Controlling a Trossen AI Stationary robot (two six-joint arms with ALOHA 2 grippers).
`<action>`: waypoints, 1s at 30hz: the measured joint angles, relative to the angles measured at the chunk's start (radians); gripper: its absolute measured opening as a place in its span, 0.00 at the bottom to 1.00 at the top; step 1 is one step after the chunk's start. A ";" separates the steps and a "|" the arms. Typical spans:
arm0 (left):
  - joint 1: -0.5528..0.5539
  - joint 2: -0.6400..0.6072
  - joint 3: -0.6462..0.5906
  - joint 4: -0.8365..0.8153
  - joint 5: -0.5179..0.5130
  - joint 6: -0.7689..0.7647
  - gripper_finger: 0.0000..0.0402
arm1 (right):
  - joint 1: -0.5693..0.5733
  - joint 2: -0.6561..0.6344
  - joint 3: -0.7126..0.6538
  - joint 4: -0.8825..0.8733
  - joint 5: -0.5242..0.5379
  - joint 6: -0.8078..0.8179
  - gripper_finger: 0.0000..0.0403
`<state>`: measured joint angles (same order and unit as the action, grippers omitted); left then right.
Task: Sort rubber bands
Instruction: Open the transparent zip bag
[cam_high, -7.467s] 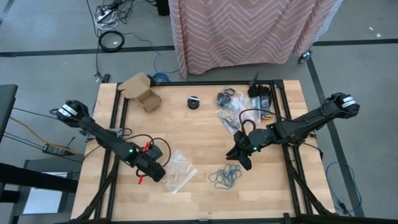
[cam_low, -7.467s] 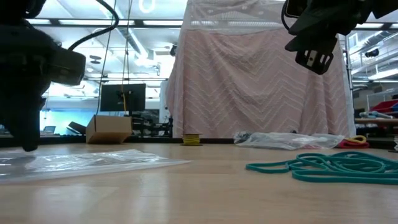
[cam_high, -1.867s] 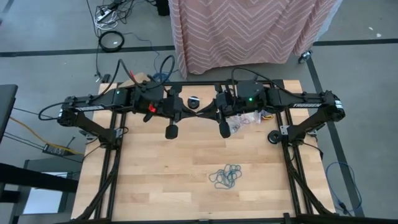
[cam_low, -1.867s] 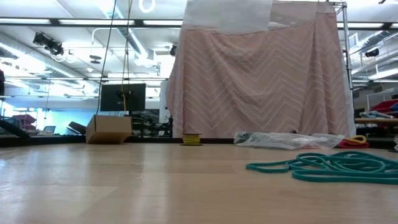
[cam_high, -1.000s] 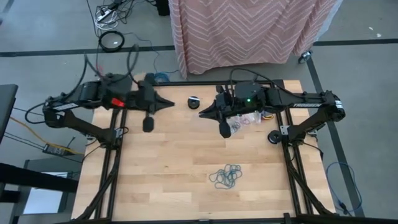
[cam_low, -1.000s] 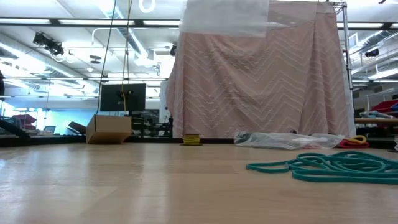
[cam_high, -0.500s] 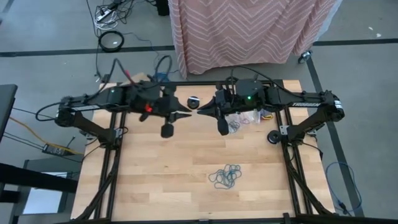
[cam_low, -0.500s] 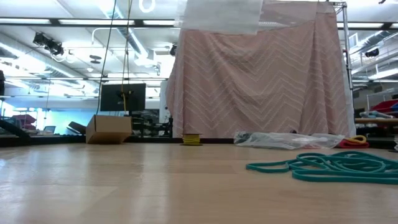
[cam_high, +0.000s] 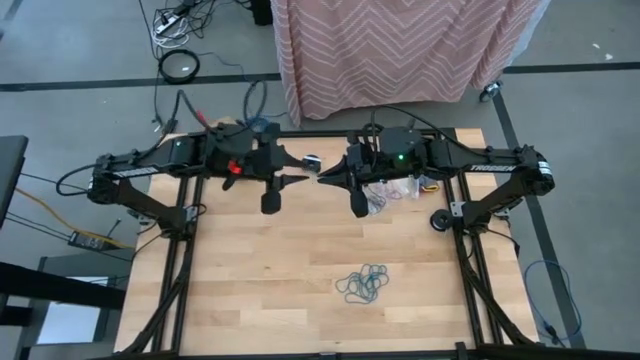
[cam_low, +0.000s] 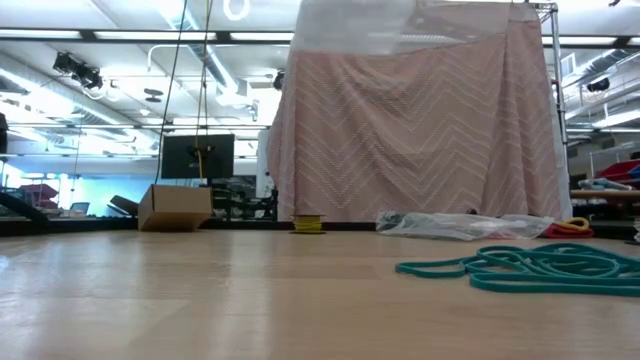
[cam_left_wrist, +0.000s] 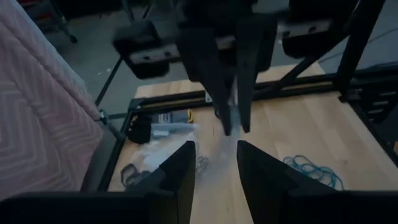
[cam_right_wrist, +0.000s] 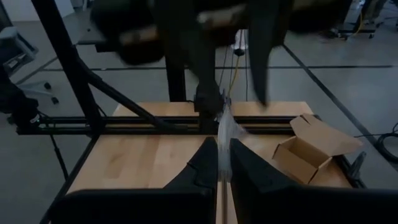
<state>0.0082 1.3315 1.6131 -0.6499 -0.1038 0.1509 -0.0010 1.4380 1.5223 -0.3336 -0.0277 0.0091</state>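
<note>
Teal bands (cam_low: 540, 267) lie in a loose tangle on the wooden surface (cam_low: 250, 300), right of centre. Behind them a clear bag (cam_low: 460, 225) lies flat, with a cardboard box (cam_low: 174, 208) far left and a small yellow roll (cam_low: 309, 224) near the middle. A pink cloth (cam_low: 420, 130) hangs behind; something pale and translucent (cam_low: 355, 25) shows at top.

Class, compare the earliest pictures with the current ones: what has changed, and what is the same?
Both arms rose from the near table to its far edge, lifting the clear bag off the wood. The left tool is part open, as before; the right tool stays shut on the bag. The teal bands and box have not moved.
</note>
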 joint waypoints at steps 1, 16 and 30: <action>0.000 -0.007 0.000 0.000 0.000 -0.001 0.32 | 0.000 0.000 0.000 0.000 -0.002 0.000 0.04; 0.000 0.039 0.001 0.010 0.080 -0.023 0.32 | 0.000 0.000 0.000 0.004 -0.019 0.000 0.04; -0.001 0.043 0.001 0.034 0.070 -0.021 0.02 | 0.000 0.002 0.000 -0.004 -0.018 0.000 0.04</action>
<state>0.0074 1.3743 1.6138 -0.6158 -0.0341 0.1295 -0.0010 1.4395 1.5223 -0.3381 -0.0459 0.0090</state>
